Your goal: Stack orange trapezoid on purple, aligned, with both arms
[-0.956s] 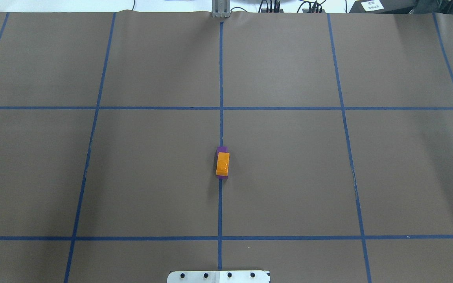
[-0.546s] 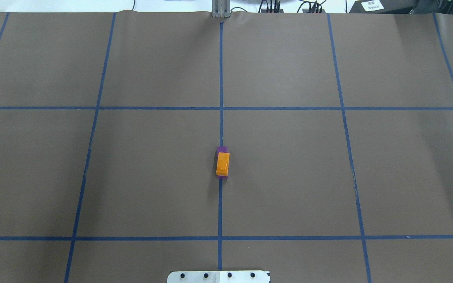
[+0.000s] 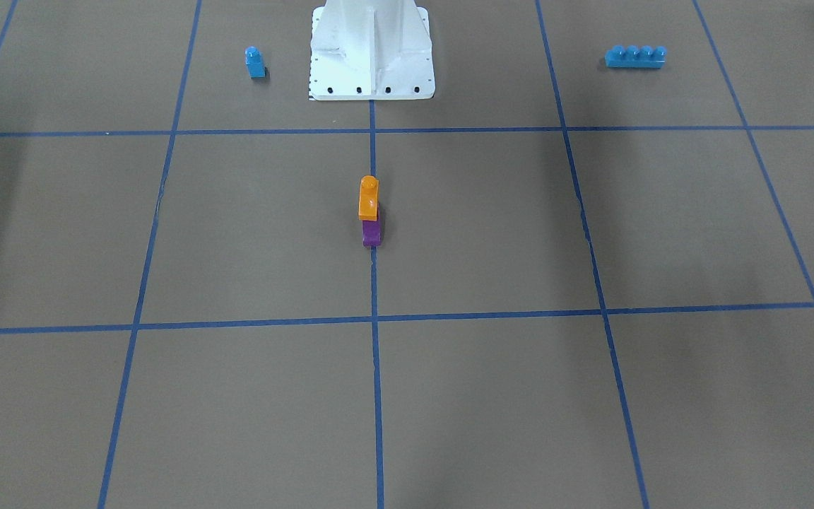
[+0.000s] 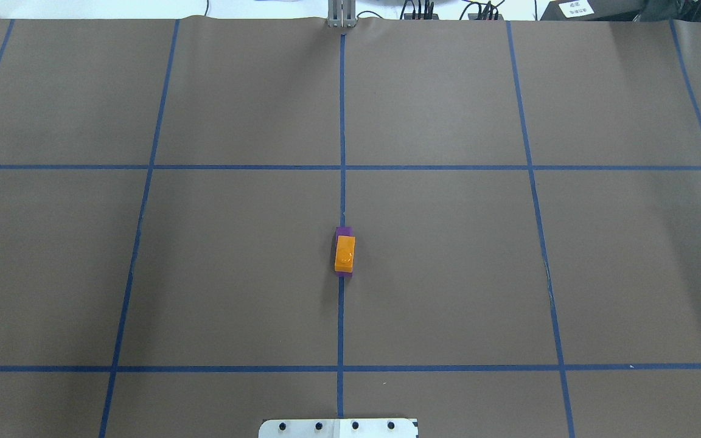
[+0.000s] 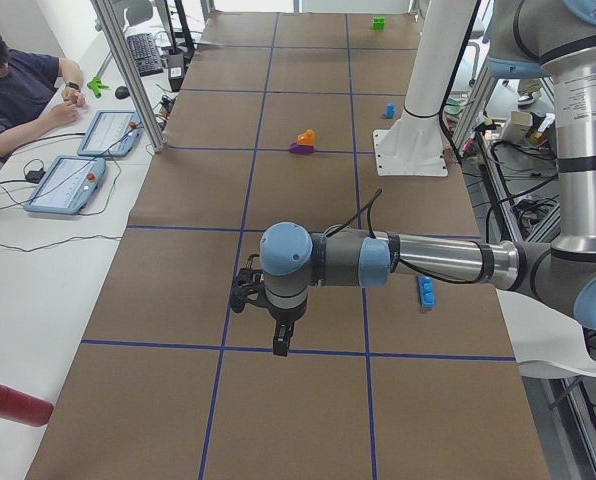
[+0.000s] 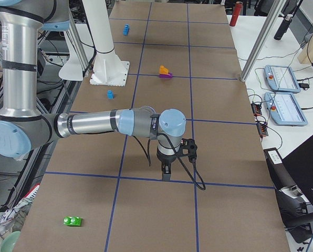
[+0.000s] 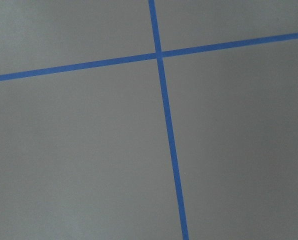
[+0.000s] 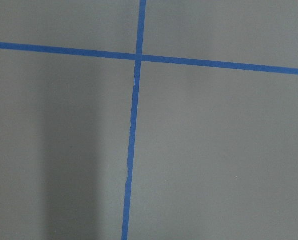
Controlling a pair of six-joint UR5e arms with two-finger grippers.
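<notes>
While the left arm (image 5: 438,262) and the right arm (image 6: 93,123) reach out over opposite ends of the table (image 4: 448,274), where's the orange trapezoid (image 4: 344,253) sitting? — gridwatcher

Right on top of the purple (image 3: 372,233) brick, mid-table, on the centre blue tape line (image 4: 342,109). From overhead just a sliver of purple peeks out at the far end and the near end, so lengthwise they line up pretty well. — brickbench

And the pincers, spread or pressed together? — gridwatcher

Honestly can't tell. The left gripper (image 5: 278,345) only shows in a side view, pointing down over a tape crossing, well apart from the stack. Same deal for the right gripper (image 6: 166,173) from the other end. Both wrist cams show only brown paper and blue tape. Other stuff: a small blue single-stud brick (image 3: 254,62) and a long blue four-stud brick (image 3: 635,56) either side of the white pedestal base (image 3: 372,49), plus a green brick (image 6: 72,221) at the right arm's end. — brickbench
</notes>
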